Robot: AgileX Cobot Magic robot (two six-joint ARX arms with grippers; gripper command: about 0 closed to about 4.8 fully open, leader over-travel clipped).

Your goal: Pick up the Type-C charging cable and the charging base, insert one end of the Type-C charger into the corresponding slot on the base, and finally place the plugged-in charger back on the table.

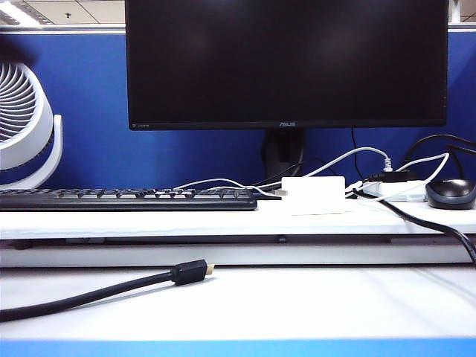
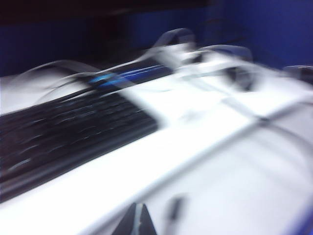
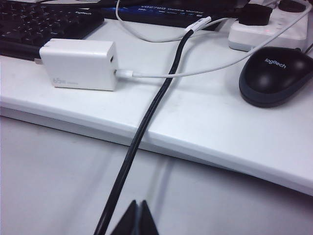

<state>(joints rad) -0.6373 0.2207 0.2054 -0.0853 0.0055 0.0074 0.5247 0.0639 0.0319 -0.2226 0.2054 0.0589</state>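
Both tools are pinched shut on nothing: the right tool point(image 3: 137, 218) hangs low before the bench point(image 3: 205, 122), the left tool point(image 2: 138, 223) is higher and moving (its view blurred). The charging base point(image 3: 78, 63) sits on the bench beside the keyboard point(image 3: 44, 19), the Type-C charging cable point(image 3: 161, 75) already plugged into its side, stretching toward the mouse point(image 3: 276, 76). Both lie up and ahead of the right tool, seemingly the nearer.

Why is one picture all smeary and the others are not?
The left wrist view is streaked with motion blur: the keyboard and the cables are smeared, and only the shut left gripper shows as a dark tip. The right wrist view is sharp: the charging base, the Type-C charging cable, the mouse and the shut right gripper. The exterior view is clear too.
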